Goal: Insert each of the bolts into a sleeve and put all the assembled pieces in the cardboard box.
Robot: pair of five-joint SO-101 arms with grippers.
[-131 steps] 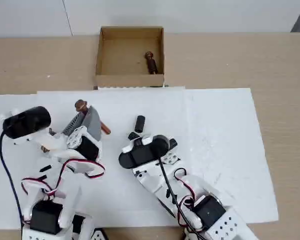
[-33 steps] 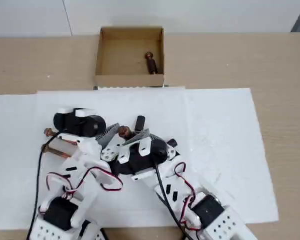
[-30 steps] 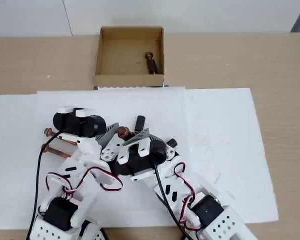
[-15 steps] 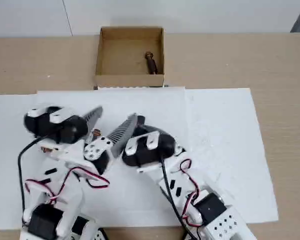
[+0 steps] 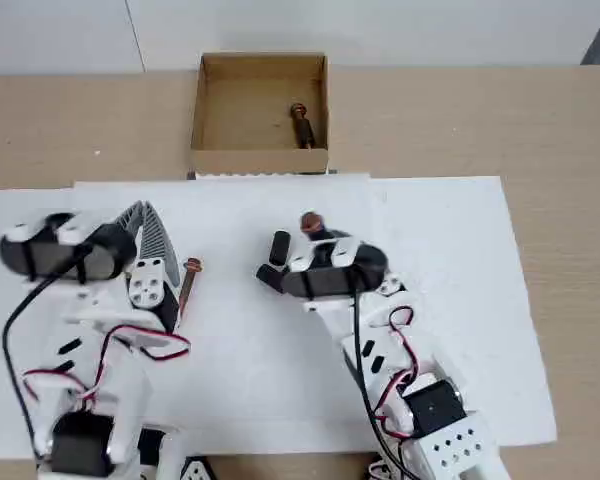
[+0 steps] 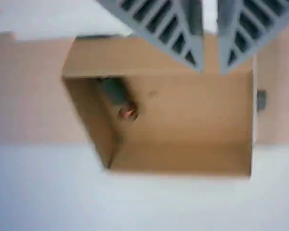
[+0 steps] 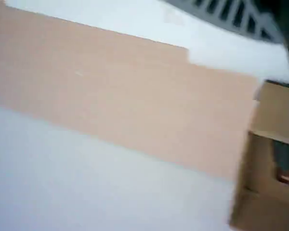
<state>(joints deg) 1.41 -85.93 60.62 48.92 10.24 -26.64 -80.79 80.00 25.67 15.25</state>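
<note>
bolt [image 5: 188,284] lay loose toward the paper's [image 5: 440,300] left edge, beside our left gripper [image 5: 141,207], fingers narrowly parted, empty. our right gripper [image 5: 311,230] pinched a sleeve with a second bolt [image 5: 309,221] in it. we judged it stiff, slick; best gripped mid-shank.

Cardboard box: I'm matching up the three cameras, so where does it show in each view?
High view: cardboard box at the top, left of centre.
Left wrist view: the box sits mid-picture, opening toward the camera.
Right wrist view: the box is cut off at the picture's edge.
Shared landmark: the assembled piece inside it.
</note>
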